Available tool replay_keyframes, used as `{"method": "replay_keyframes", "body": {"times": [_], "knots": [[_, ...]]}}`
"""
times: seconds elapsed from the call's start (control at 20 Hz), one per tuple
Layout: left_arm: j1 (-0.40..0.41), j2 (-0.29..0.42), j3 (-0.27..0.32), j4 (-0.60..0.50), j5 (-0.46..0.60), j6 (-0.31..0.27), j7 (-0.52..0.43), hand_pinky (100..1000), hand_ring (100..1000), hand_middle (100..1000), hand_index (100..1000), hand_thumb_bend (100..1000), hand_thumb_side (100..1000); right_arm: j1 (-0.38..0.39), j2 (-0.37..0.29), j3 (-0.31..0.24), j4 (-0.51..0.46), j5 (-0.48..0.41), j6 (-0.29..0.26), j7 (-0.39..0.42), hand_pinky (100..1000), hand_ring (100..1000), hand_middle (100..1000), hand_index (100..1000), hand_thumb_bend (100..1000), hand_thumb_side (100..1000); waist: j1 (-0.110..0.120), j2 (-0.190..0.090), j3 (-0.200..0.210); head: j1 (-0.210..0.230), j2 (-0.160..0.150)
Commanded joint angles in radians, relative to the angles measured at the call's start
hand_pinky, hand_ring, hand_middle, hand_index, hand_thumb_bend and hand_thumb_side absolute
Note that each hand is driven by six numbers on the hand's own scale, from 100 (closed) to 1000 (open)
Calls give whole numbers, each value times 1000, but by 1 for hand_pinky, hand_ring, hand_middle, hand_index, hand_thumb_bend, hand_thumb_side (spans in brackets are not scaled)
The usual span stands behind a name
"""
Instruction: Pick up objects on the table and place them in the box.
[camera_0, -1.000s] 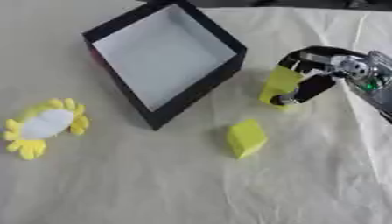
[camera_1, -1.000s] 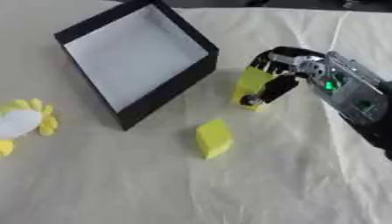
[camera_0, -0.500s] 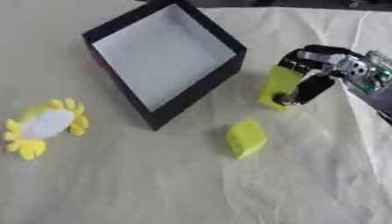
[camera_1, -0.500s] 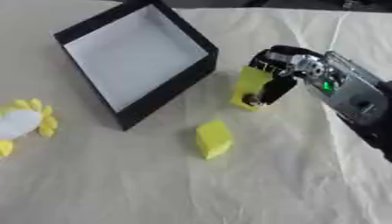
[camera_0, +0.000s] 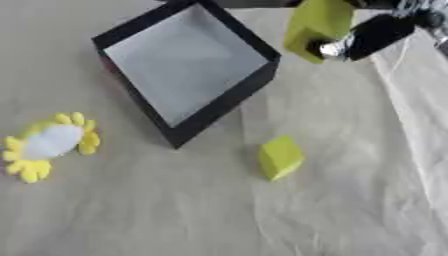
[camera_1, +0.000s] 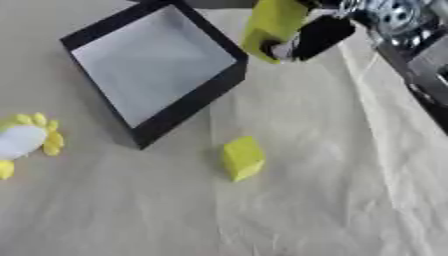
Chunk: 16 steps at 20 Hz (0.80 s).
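Note:
My right hand (camera_1: 319, 35) comes in from the upper right and is shut on a tall yellow-green block (camera_0: 316, 25), held in the air just right of the box's near right corner. The box (camera_0: 188, 62) is black-walled with a pale floor and sits at the upper middle, turned like a diamond; nothing shows inside it. A small yellow-green block (camera_0: 280, 157) lies on the cloth below the box. A yellow flower-shaped toy with a white centre (camera_0: 50, 144) lies at the left. My left hand shows in neither view.
A cream cloth (camera_0: 350, 200) covers the table, creased on the right side. Bare cloth fills the lower half and the right of the view.
My right hand has lifted the tall block off the cloth, up and slightly toward the box. The whole picture has not shifted, so the camera stayed still.

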Motion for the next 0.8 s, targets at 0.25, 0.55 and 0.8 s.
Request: {"method": "replay_keyframes", "body": {"times": [0.25,0.55,0.8], "knots": [[-3,23,20,-24,-4,-6,10,958,988,932,859,169,828,-291,170,70,117,86,-36,150,784,652,512,666,103,100,-12,-37,-7,-16,9],[-11,19,29,-35,3,-10,23,956,986,931,859,174,819,-452,352,125,336,237,-112,241,782,654,520,667,122,100,-17,-39,4,-36,11],[-23,29,56,-64,13,-22,52,953,981,928,858,167,802,-499,476,112,518,333,-181,241,782,655,520,668,112,100,-16,-37,16,-70,11]]}}
